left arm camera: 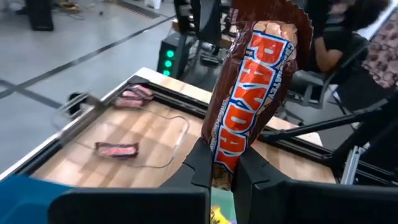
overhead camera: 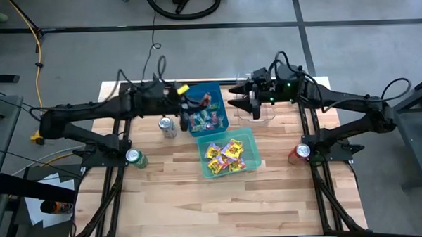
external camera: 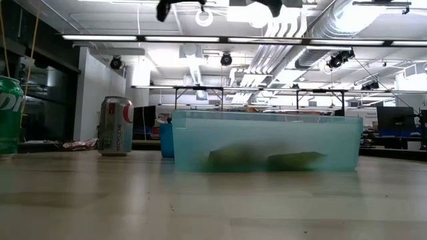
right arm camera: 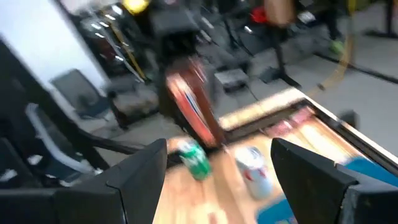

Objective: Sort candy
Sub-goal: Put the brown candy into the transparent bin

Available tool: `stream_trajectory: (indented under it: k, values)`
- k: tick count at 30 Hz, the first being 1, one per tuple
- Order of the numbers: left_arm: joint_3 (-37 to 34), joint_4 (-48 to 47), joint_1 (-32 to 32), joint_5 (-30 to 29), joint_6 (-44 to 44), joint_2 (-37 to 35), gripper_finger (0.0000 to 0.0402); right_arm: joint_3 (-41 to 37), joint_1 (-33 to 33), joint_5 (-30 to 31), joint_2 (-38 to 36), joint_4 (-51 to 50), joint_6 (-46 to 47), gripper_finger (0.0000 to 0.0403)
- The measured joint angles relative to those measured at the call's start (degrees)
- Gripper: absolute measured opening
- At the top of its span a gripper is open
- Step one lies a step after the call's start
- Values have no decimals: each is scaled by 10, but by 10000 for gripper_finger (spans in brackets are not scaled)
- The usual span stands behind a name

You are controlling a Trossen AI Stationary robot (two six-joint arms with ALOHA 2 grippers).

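One PayDay bar (left arm camera: 252,93) is clamped at its lower end in the left claw (left arm camera: 225,177), its long axis running straight out beyond the fingertips. Right claw (overhead camera: 233,98) stands apart, empty.

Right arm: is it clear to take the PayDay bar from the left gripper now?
Probably yes. The right gripper is open and empty, facing the PayDay bar that the left gripper holds nearly level above the blue bin; nothing sits between.

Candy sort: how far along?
Partly done. Yellow packets fill the teal bin, and one maroon bar lies in the clear tray. In hand: the left hand is shut on a PayDay bar above the table. Left: mixed candy in the blue bin. The right hand waits open.
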Motion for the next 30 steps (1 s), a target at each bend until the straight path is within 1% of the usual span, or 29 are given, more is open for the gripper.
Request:
stream_trajectory:
  k: [4,8,11,19,23,26,28,30]
  values:
    - [0,36,-15,-1,0,34,3,0,28,0,13,43,-1,283]
    - [0,79,-21,23,2,44,3,0,44,11,36,56,12,283]
    - [0,77,-21,25,4,44,3,0,53,13,56,71,10,283]
    - [0,75,-21,25,4,44,10,0,60,13,90,159,8,283]
    - [0,75,-21,25,4,44,12,0,60,14,92,164,8,279]
    - [0,75,-21,25,4,44,14,0,60,16,93,163,5,252]
    - [0,75,-21,25,4,44,15,0,60,28,93,162,3,215]
    - [0,75,-21,25,4,44,19,0,60,32,93,162,1,166]
